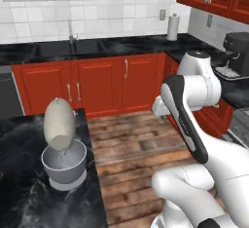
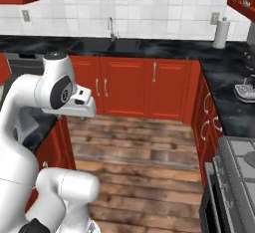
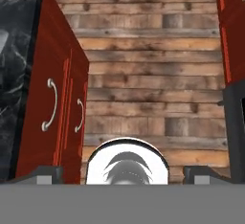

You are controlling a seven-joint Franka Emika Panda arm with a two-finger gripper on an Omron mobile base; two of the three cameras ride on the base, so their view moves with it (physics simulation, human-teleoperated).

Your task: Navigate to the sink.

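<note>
Grey mixer bowl (image 1: pixel 63 166) at eight o'clock held only its beater, black sink (image 1: pixel 73 47) lay lengthwise along the far counter at eleven o'clock, faucet (image 2: pixel 111 28) upright, gripper (image 3: pixel 122 173) fingers stood wide apart, holding nothing.

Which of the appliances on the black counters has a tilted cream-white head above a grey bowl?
The stand mixer on the island counter at left; the black coffee machine has no bowl.

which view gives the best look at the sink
The right base view: the sink sits near the middle of the far counter, faucet against white tile. The left base view has it further left. The hand view looks down at floor planks.
</note>
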